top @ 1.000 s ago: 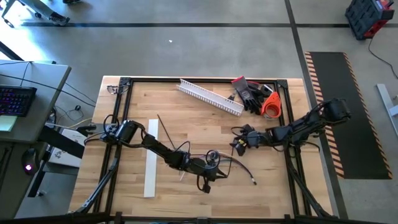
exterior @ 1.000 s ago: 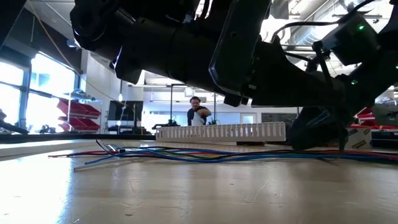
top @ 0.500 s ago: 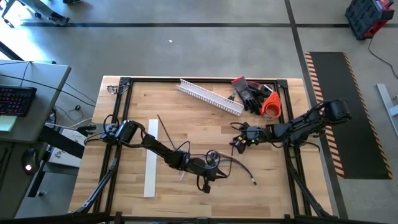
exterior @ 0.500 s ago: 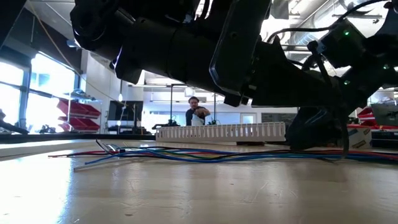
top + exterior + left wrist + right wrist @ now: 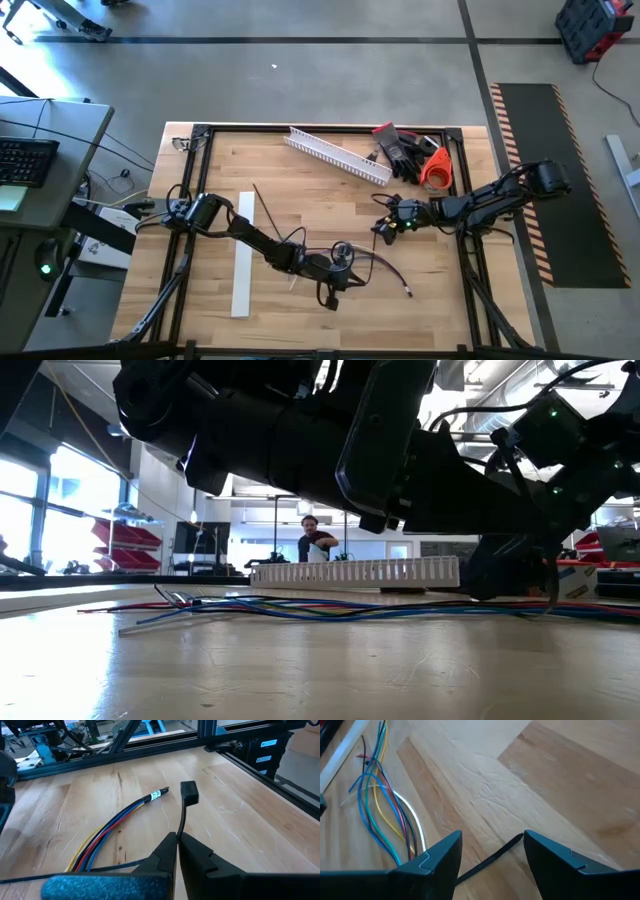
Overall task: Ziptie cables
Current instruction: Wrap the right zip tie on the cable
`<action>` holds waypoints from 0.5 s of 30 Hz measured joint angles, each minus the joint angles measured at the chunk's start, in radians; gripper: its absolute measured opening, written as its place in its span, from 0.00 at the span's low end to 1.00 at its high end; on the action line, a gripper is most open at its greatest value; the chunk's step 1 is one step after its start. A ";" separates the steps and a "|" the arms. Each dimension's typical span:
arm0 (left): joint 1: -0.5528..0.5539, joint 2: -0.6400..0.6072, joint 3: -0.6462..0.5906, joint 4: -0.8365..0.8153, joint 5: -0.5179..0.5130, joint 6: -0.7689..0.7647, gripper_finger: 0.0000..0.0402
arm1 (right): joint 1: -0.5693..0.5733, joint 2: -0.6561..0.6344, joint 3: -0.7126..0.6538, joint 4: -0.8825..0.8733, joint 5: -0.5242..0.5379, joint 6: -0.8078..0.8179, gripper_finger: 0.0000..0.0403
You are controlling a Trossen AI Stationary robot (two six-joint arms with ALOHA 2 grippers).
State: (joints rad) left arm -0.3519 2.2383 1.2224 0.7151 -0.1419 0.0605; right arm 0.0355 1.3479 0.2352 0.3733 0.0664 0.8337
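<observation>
The cables (image 5: 372, 266), thin coloured wires, lie loose on the wooden table; their labelled end (image 5: 157, 794) shows in the left wrist view. My left gripper (image 5: 328, 288) is at the table's middle near the front. It is shut on a black ziptie (image 5: 183, 815) beside the cables. My right gripper (image 5: 381, 232) hovers right of centre, open. A thin black strip (image 5: 490, 860) shows below the gap between its fingers, and the wires (image 5: 380, 805) lie off to one side. My left gripper pinches the ziptie's strap (image 5: 179, 834) between its two shut fingertips. The fingers slant down toward the table's right side and lie along the strap. The strap sticks out ahead of the fingertips, with its square head (image 5: 189, 792) at the free end.
A flat white strip (image 5: 243, 255) lies left of the cables. A white slotted channel (image 5: 340, 155) lies at the back, with dark gloves (image 5: 400, 150) and an orange item (image 5: 434, 168) at the back right. A black frame (image 5: 465, 200) rims the table. A person (image 5: 315, 540) stands far behind.
My right gripper has swung a little toward the table's far edge and turned slightly. My left gripper and the cables have kept still.
</observation>
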 joint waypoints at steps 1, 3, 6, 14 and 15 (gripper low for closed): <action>0.000 0.000 0.000 0.000 0.000 0.000 0.00 | 0.000 0.000 0.000 0.000 0.008 0.001 0.50; 0.000 0.000 0.000 0.000 0.000 0.000 0.00 | 0.000 0.000 0.000 0.000 0.016 0.002 0.50; 0.000 0.000 0.000 0.000 0.000 0.000 0.00 | 0.000 0.000 0.000 0.000 0.020 0.003 0.50; 0.000 0.000 0.000 0.000 0.000 0.000 0.00 | 0.000 0.033 0.000 0.029 0.023 0.003 0.50; 0.000 0.000 0.000 0.000 0.000 0.000 0.00 | 0.000 0.046 0.001 0.042 0.026 0.002 0.50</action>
State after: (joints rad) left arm -0.3519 2.2383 1.2224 0.7155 -0.1418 0.0601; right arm 0.0356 1.3936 0.2359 0.4155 0.0925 0.8360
